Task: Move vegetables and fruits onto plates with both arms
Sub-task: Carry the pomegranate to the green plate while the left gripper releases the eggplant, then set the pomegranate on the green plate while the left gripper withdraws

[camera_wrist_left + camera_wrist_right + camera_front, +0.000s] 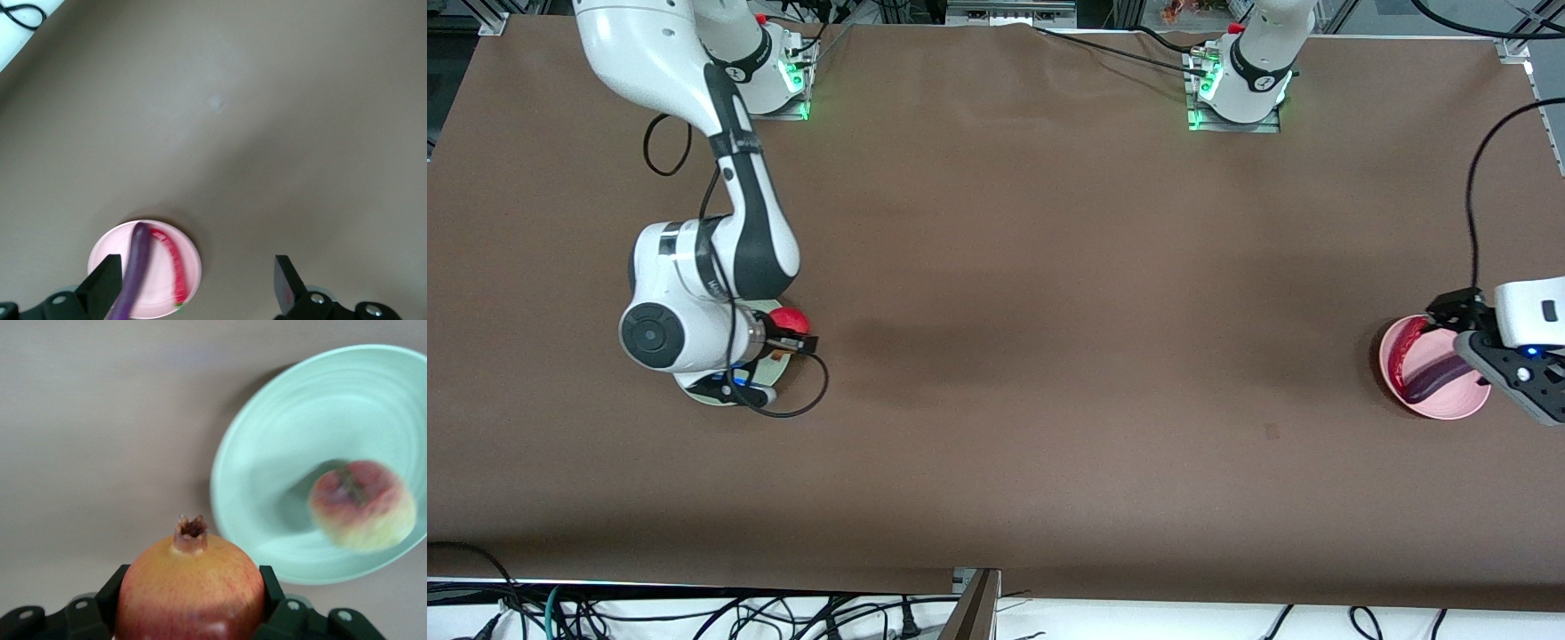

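Observation:
My right gripper is shut on the red fruit with a yellowish patch and holds it by the rim of the pale green plate. The peach lies in that plate. In the front view the red fruit shows beside the right gripper, and the arm hides most of the green plate and the peach. My left gripper is open and empty above the pink plate, which holds the purple eggplant and the red chili. It also shows in the front view, over the pink plate.
The brown table cloth lies between the two plates. A black cable loop hangs from the right wrist beside the green plate. Cables lie along the table's edge nearest the front camera.

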Controlling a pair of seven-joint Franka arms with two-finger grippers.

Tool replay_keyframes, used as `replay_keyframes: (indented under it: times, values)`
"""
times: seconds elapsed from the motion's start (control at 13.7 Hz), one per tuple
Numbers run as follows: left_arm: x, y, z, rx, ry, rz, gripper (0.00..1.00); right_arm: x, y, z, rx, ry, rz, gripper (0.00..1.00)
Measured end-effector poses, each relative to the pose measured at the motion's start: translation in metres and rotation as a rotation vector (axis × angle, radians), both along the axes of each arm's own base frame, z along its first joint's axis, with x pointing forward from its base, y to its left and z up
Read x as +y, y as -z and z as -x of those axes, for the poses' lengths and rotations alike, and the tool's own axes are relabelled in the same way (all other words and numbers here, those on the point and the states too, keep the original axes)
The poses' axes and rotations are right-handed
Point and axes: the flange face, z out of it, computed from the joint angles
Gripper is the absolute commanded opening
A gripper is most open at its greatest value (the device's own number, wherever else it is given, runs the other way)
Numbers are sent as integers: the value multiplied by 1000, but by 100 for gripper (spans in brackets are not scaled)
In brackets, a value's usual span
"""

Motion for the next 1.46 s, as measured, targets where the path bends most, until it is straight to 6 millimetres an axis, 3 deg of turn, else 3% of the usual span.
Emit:
replay_keyframes:
  times: [0.22, 0.37, 0.44, 0.51, 0.59, 0.66, 1.02, 1.17, 1.46]
  values:
    - [-74, -24, 7, -3, -115, -39, 100, -23, 38, 10, -6, -41, 9, 18]
    - [-119, -43, 18, -23, -169, -72, 100, -28, 48, 14, -15, -54, 11, 30]
    - [-135, -52, 24, -40, -205, -96, 100, -32, 50, 14, -20, -66, 10, 43]
    - [-148, -60, 29, -55, -247, -122, 100, -38, 50, 13, -25, -76, 10, 70]
    - [-156, -67, 34, -63, -281, -128, 100, -44, 49, 12, -29, -80, 9, 86]
    - [-157, -74, 39, -64, -321, -117, 100, -51, 49, 11, -31, -79, 9, 99]
    - [-94, -92, 69, 9, -580, -10, 100, -53, 36, 5, -61, -79, 1, 99]
    - [-84, -96, 84, -17, -642, -14, 100, -49, 11, -2, -105, -84, -15, 99]
    - [-102, -100, 124, -64, -700, -28, 100, -51, -74, -9, -227, -89, -58, 100]
